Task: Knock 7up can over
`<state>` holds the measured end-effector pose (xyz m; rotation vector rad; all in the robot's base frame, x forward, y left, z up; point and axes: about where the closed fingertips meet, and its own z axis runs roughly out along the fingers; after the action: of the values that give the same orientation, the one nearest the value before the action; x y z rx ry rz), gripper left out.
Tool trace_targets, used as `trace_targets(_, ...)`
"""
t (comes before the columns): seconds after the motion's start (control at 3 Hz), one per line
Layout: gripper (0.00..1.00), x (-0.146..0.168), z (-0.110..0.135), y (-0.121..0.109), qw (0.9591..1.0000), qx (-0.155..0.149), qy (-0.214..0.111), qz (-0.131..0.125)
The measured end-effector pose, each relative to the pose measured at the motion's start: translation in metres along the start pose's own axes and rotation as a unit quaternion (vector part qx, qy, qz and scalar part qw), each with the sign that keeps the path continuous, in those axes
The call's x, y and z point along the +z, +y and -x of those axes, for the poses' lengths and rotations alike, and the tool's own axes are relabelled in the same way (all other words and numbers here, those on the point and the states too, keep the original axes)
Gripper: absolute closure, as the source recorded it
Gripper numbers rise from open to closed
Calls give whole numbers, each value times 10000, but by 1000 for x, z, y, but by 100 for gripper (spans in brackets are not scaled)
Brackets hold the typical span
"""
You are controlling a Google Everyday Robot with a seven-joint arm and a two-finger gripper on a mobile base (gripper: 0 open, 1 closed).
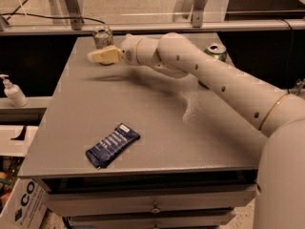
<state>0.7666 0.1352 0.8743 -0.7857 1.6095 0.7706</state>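
The 7up can [102, 34] stands upright at the far left edge of the grey table [157, 128]; its body is whitish-silver with a silver top. My gripper [95, 57] has cream-coloured tips and reaches in from the right. It sits just in front of the can and covers the can's lower part. I cannot tell whether it touches the can. The white arm [214, 80] stretches across the back of the table.
A darker green can [216, 51] stands at the far right, partly behind the arm. A blue snack packet [113, 145] lies near the front left. A soap bottle [13, 92] and a cardboard box [24, 206] stand left of the table. A railing runs behind it.
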Motion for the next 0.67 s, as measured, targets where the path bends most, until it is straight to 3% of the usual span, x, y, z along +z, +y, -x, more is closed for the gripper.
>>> trace_targets(0.33,16,21,4,-8,10000,80,-13,-50)
trace_targets(0.67,39,33,4,-10,9998,163,-5,-89)
